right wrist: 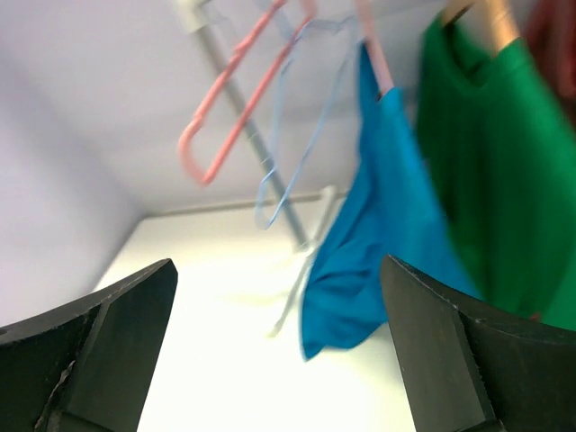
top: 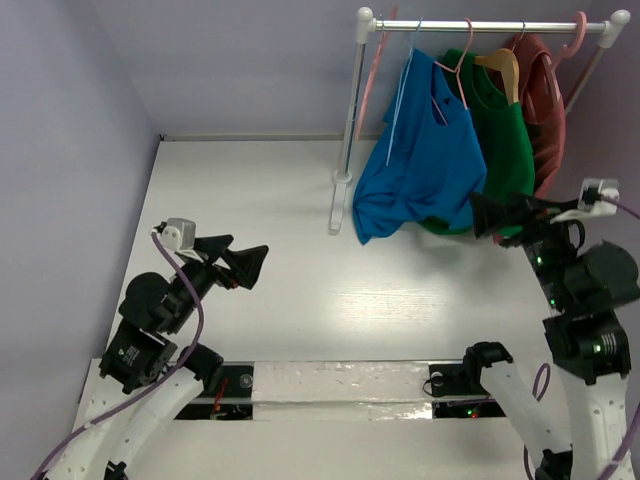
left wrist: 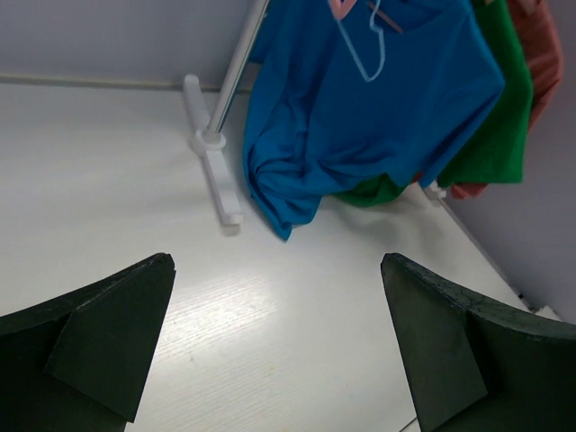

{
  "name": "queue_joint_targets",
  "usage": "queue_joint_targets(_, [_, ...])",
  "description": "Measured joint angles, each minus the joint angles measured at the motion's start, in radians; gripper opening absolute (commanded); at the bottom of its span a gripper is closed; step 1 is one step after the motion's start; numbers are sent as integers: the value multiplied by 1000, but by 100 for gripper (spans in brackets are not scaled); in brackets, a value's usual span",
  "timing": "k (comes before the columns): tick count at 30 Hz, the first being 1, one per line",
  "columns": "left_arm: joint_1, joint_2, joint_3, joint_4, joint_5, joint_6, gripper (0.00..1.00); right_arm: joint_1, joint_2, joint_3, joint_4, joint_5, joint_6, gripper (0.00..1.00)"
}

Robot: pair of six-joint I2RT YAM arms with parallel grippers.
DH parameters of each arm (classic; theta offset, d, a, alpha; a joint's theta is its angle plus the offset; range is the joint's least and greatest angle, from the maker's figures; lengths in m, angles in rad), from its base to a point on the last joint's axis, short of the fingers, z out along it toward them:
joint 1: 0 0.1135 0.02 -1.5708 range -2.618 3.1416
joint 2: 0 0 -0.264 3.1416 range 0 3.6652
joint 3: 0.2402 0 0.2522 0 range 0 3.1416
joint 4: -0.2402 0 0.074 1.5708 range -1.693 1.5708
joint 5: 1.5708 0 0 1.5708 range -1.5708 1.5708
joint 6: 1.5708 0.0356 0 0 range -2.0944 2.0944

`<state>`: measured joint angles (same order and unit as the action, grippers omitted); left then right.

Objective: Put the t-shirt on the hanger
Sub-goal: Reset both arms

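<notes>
Ahead of open, empty left gripper (top: 246, 254) and right gripper (top: 479, 217): crumply bright-blue cloth t-shirt (top: 420, 170) hangs, seemingly on thin pale-pink wire hanger (right wrist: 375, 49).

Blue t-shirt (left wrist: 360, 117) hangs — seemingly on pink hanger (left wrist: 339, 7).

The top camera sits high up behind the two arms and looks down on the whole white surface (top: 300, 260). The rack (top: 346, 120) stands at the far right. The left wrist camera rides low on the left arm (top: 160, 320). It looks between its own jaws, across the surface, to the rack. The right wrist camera, on the right arm (top: 585, 300), is closer and tilts up. All three see the blue t-shirt (top: 420, 160).
</notes>
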<state>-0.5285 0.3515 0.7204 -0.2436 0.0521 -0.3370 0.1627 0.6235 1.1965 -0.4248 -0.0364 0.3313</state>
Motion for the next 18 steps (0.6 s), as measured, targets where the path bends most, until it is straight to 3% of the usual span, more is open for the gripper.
queue_joint_targets(4, [0,3,80,6,-2,-25,99,0,-178,-106,-21,-99,54,100])
queue_joint_targets(10, [0,-5,132,16,-27,-50,99,0,-346,-115,-77,-143,68,100])
queue_joint_targets(18, [0,-8,132,11,-69,-79,99,0,-417,-112,-180,-126,34,100])
